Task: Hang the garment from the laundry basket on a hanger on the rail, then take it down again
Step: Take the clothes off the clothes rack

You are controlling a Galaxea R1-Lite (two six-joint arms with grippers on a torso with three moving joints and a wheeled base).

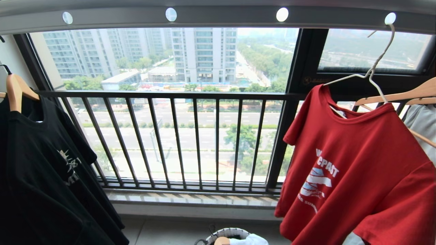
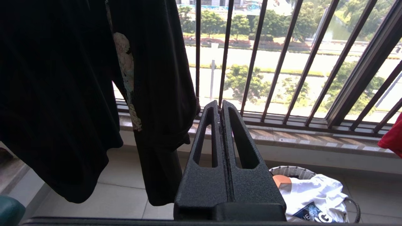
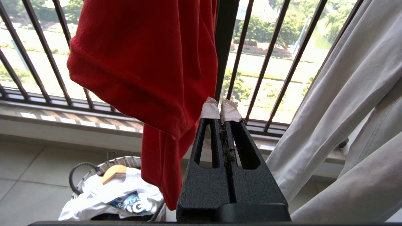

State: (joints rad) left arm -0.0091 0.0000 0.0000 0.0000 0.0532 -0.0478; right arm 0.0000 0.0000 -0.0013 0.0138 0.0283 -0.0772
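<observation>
Red T-shirt (image 1: 354,163): hangs on the white wire hanger (image 1: 371,76) at the right of the head frame, tilted, white and light-blue chest print facing the camera; its hem fills the upper middle of the right wrist frame (image 3: 147,62).
White wire hanger: hook passes through the rightmost round hole of the grey rail (image 1: 218,17), which runs across the top of the head frame; twisted neck shows above the shirt collar.
Laundry basket (image 1: 227,234): on the tiled floor at the bottom centre of the head frame, below the window; white wire mesh with a black looped handle (image 3: 78,175). Holds a white garment (image 3: 116,194) with a dark print and a wooden hanger end (image 3: 113,172).
Left claw (image 2: 221,108): fingers pressed together, holding nothing; sits just beside the black T-shirt, tips pointing at the window bars. Not seen in the head frame.
Right claw (image 3: 221,110): taped fingertips (image 3: 209,110) closed against each other, empty; just below the red shirt's hem, contact cannot be told.
Black T-shirt (image 1: 44,177): left of the head frame on a wooden hanger (image 1: 15,92), pale print on the chest.
Light grey garment (image 3: 351,119): right edge of both the head and right wrist frames, on wooden hangers (image 1: 402,95).
Window railing (image 1: 177,136): dark bars across mid-frame, street and tower blocks beyond.
</observation>
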